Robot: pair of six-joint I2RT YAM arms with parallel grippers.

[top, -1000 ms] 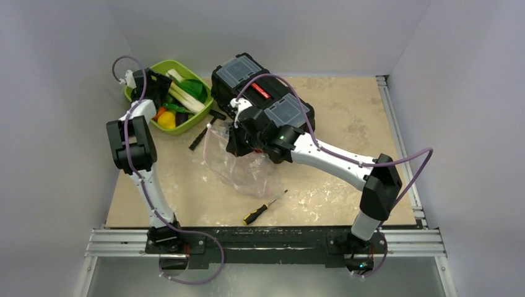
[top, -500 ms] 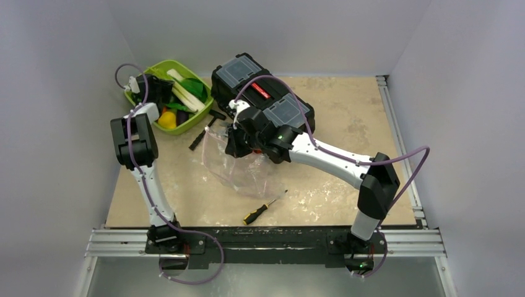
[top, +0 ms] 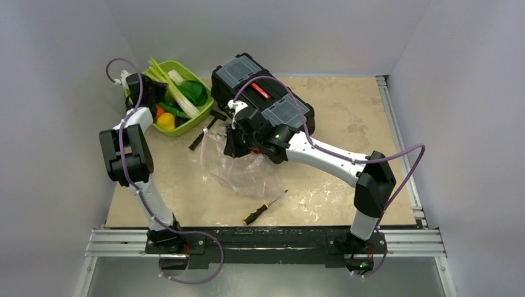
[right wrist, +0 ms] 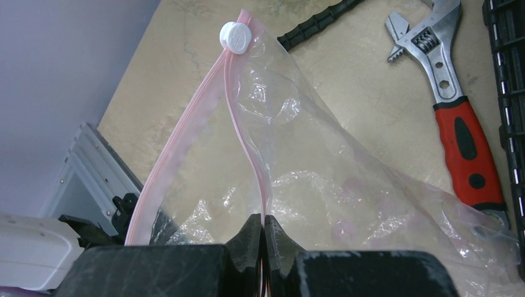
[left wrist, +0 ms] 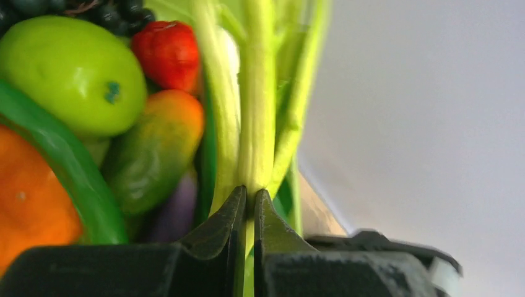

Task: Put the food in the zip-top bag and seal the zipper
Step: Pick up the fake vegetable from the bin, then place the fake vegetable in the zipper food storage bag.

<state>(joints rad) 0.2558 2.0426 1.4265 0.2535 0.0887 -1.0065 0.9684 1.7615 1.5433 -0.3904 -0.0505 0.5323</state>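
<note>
We note the left gripper [left wrist: 247, 201], pinching a celery stalk [left wrist: 257, 111], has risen at the far-left corner; the right gripper [right wrist: 263, 226] pinches the zipper [right wrist: 249, 158].

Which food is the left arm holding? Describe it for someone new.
Find the lime-green tray at the far left corner of the table. In it, the jaws of the left gripper pinch the celery stalk: a long, pale green-white stem, unlike the round fruits beside it.

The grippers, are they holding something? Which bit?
Left gripper pinches the celery by its pale stalk. Right gripper pinches the bag by one side of its pink zipper.
</note>
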